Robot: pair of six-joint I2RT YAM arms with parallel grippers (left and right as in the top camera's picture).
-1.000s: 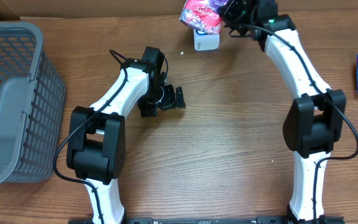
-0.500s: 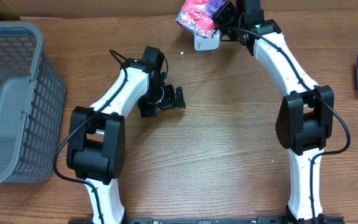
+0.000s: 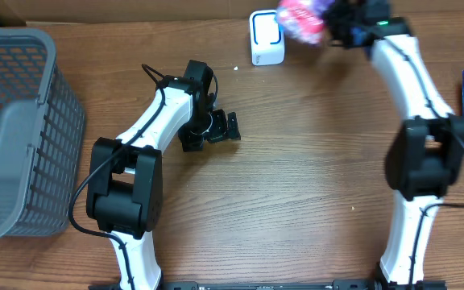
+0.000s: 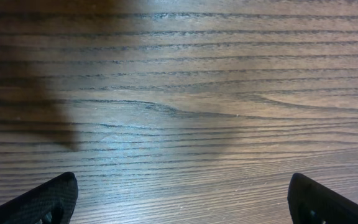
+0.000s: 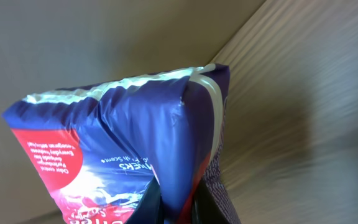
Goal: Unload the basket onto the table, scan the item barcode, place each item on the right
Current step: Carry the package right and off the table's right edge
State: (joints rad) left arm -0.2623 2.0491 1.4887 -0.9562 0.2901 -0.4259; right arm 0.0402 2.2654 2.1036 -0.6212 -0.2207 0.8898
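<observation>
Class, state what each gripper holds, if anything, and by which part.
The right gripper pinches the red-and-blue plastic packet by a side fold; left gripper, open, holds nothing.

Left gripper [image 3: 217,127]: hung low, jaws wide apart.
Right arm: reached to far edge of the table [image 3: 296,201].
Right gripper [image 3: 338,18]: clamped on packet [image 3: 300,14].

The overhead view is bright and even, with only soft shadows on the bench [image 3: 296,161]; the pink packet [image 3: 300,18] is smeared there by motion blur. The left wrist view has a dark shadow at upper left and a pale glare patch. The right wrist background is out of focus.
</observation>
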